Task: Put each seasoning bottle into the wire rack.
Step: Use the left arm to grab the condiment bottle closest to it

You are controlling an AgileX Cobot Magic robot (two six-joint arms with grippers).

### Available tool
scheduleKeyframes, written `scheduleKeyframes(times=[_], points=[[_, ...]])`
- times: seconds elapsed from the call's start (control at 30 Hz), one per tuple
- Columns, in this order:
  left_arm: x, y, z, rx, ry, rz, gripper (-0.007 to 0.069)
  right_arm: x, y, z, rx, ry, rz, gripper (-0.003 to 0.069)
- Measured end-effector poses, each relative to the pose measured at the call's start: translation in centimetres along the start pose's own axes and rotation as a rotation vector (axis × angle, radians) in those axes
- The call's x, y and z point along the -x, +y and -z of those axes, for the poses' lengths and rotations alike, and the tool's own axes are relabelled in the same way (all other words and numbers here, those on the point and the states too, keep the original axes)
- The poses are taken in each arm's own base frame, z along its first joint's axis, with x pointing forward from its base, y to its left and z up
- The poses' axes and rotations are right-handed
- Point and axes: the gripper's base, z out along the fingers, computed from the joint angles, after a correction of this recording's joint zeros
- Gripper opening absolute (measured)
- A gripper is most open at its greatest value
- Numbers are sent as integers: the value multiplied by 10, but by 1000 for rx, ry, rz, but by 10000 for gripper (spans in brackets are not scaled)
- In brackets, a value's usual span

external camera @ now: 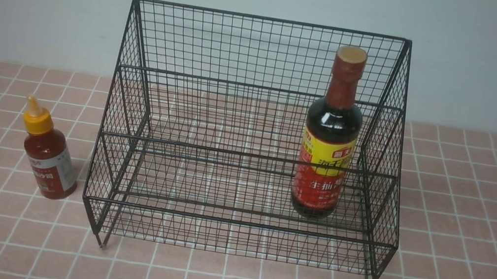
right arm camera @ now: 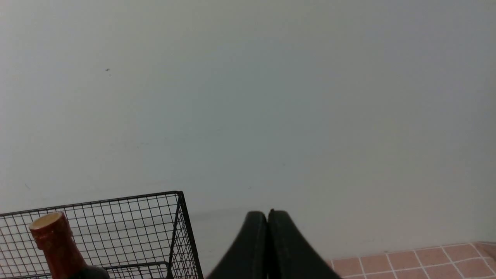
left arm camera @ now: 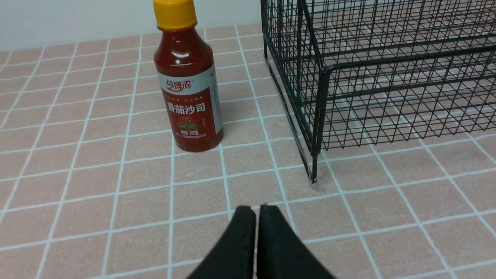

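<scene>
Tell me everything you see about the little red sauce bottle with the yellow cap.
The red sauce bottle looks like clear plastic full of red sauce, topped by a yellow nozzle cap. A grey and red label with Chinese print wraps its body. It stands upright on the pink tiled tabletop, left of the wire rack, apart from it. Nothing else touches it.

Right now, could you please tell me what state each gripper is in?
Left gripper: closed, holding nothing.
Right gripper: closed, holding nothing.
</scene>
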Motion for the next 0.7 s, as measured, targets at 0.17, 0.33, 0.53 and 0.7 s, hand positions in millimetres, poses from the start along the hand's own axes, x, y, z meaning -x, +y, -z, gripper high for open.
scheduleKeyframes(times=[0.17, 0.33, 0.53, 0.7], points=[[0, 0, 0, 0, 0, 0, -7, 0, 0, 1, 0, 1, 0, -11], [0, 0, 0, 0, 0, 0, -7, -1, -1, 1, -6, 7, 17, -11], [0, 0, 0, 0, 0, 0, -7, -11, -5, 1, -45, 94, 166, -11], [0, 0, 0, 0, 0, 0, -7, -43, -13, 2, -62, 157, 222, -11]])
